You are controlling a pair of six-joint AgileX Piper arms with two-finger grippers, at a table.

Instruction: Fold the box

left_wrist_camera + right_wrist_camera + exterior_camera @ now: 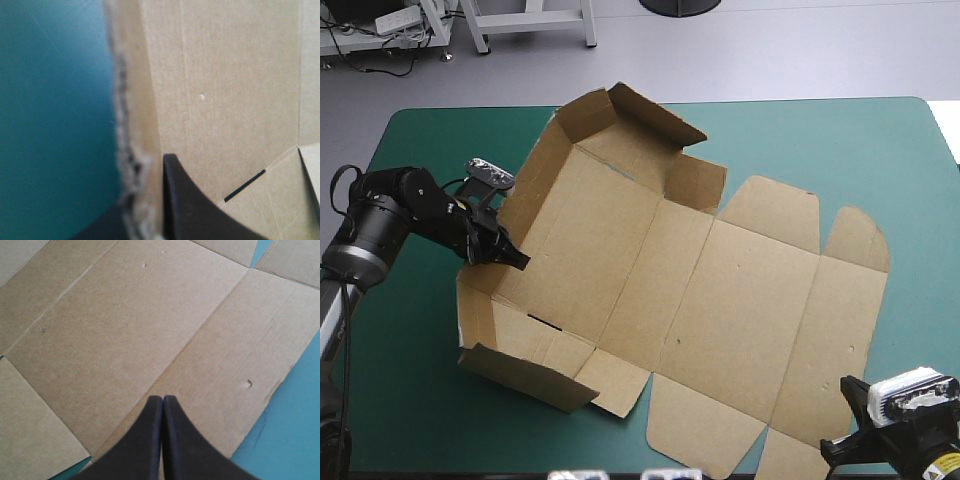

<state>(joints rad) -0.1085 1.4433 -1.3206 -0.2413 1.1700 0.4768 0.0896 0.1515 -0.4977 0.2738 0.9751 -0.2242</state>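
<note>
Brown board covers most of the teal-green table (420,400): the box (720,290) lies as a cut sheet from left of centre almost to the right edge. Its right-hand panels lie flat; at the left end the walls stand raised.

The only writing in sight is a small yellow label (947,462) on the right arm, too small to read.

The high view alone shows the whole outline, with the left gripper (503,250) at the raised left wall (525,190) and the right gripper (840,450) at the sheet's near right corner.

The left wrist view shows that grip up close. The wall's rough corrugated edge runs between the black fingers (195,210), one inside the box, the other a dark shape on the table side, clamped on the board. A dark slot (245,186) is cut in the floor panel just ahead.

The right wrist view shows its fingers (185,450) pressed together in one pointed arch with nothing between them, above a flat panel near the board's edge. A small nick (247,385) marks the board beside them.
</note>
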